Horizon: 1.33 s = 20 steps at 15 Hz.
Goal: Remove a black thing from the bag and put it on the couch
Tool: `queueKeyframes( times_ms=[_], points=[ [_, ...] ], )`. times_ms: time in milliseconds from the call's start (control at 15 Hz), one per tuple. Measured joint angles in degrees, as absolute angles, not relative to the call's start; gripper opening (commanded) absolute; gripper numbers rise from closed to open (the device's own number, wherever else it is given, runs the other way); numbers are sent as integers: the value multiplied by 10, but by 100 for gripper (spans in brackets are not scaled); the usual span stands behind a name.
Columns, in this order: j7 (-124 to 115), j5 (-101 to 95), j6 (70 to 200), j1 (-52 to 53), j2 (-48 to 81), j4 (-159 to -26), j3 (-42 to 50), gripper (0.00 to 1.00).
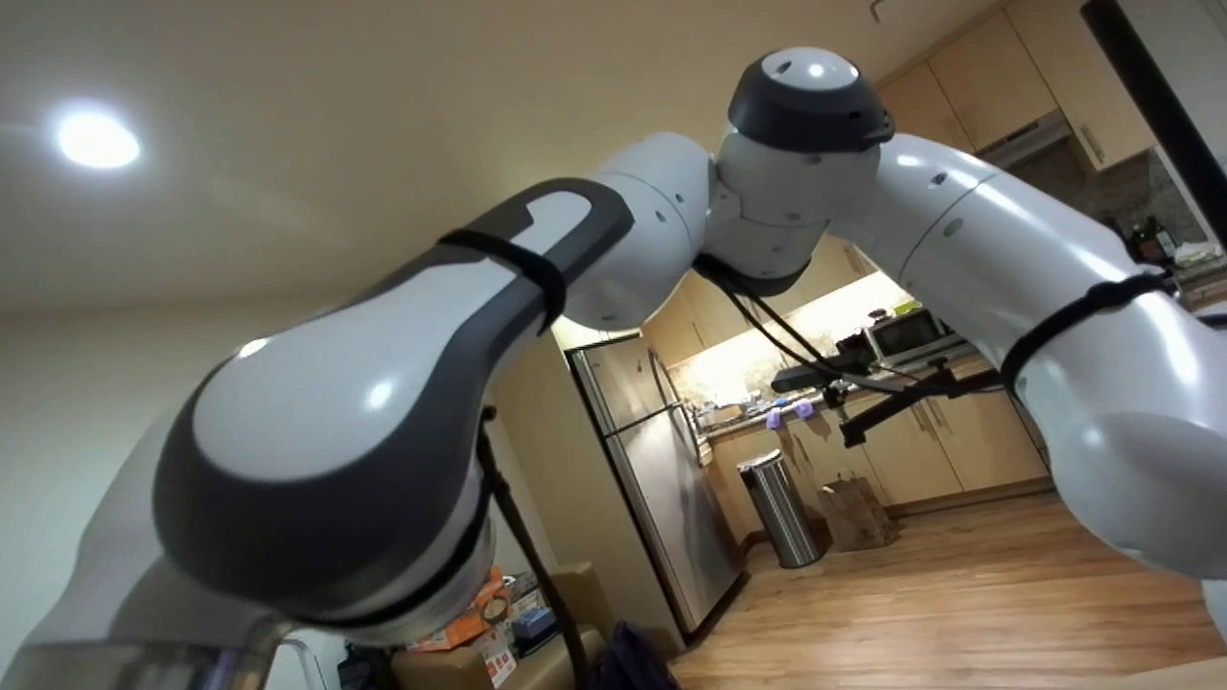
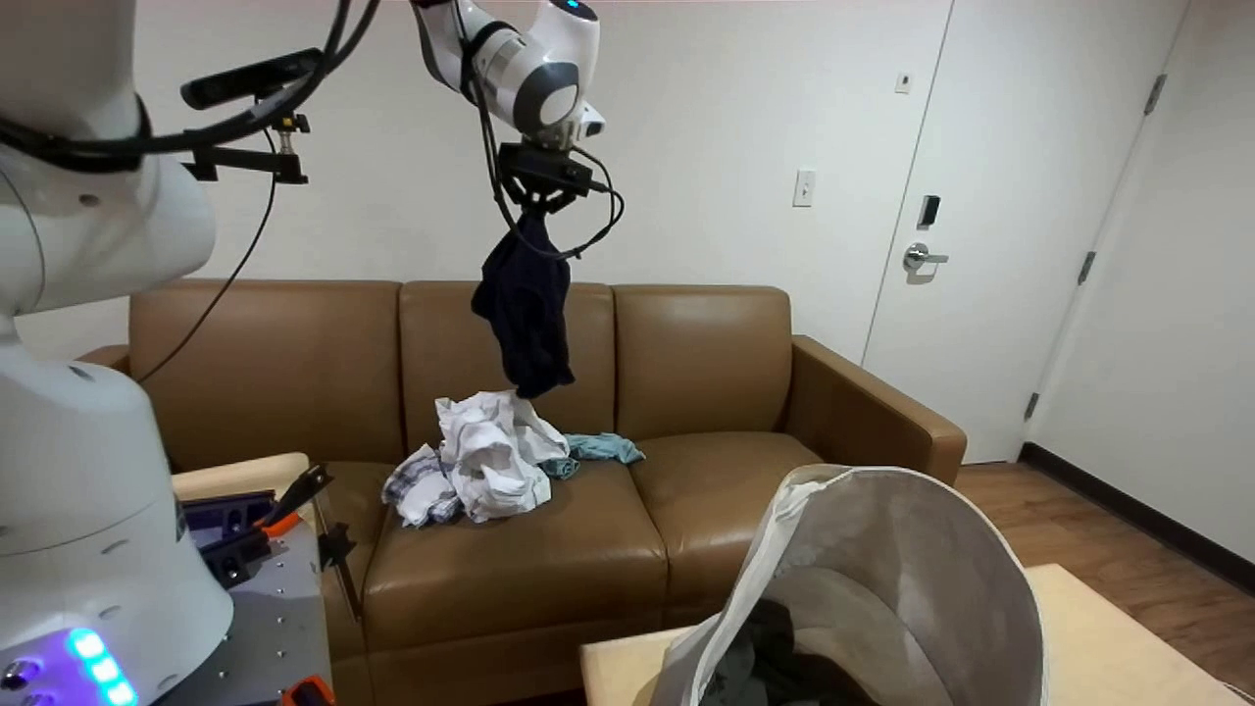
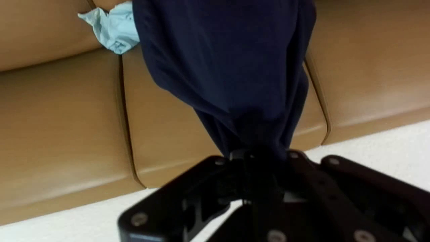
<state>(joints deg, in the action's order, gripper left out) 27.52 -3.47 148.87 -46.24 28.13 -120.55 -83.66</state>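
Dark cloth [image 2: 529,304] is clamped in the gripper [image 2: 540,206], hung long-ways below it; couch [image 2: 549,559] is set further down, so probably just lowering and release needed.

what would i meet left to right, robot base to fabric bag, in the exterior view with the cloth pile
Robot base, black clamp, plaid cloth, white cloth, teal cloth, fabric bag. Left out for overlap: couch, gripper, dark cloth.
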Motion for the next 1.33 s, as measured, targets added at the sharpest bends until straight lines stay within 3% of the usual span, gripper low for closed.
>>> queueKeyframes(
  times_ms=[267, 733, 1000, 1333],
  points=[
    [275, -41, 1477, -308, 225, -1209, -707, 7],
    [275, -56, 1484, -273, 208, -1209, -671, 5],
    [277, -112, 1559, -105, 231, -1202, -532, 5],
    [313, -192, 1596, 114, 357, -1118, -367, 4]
  ],
)
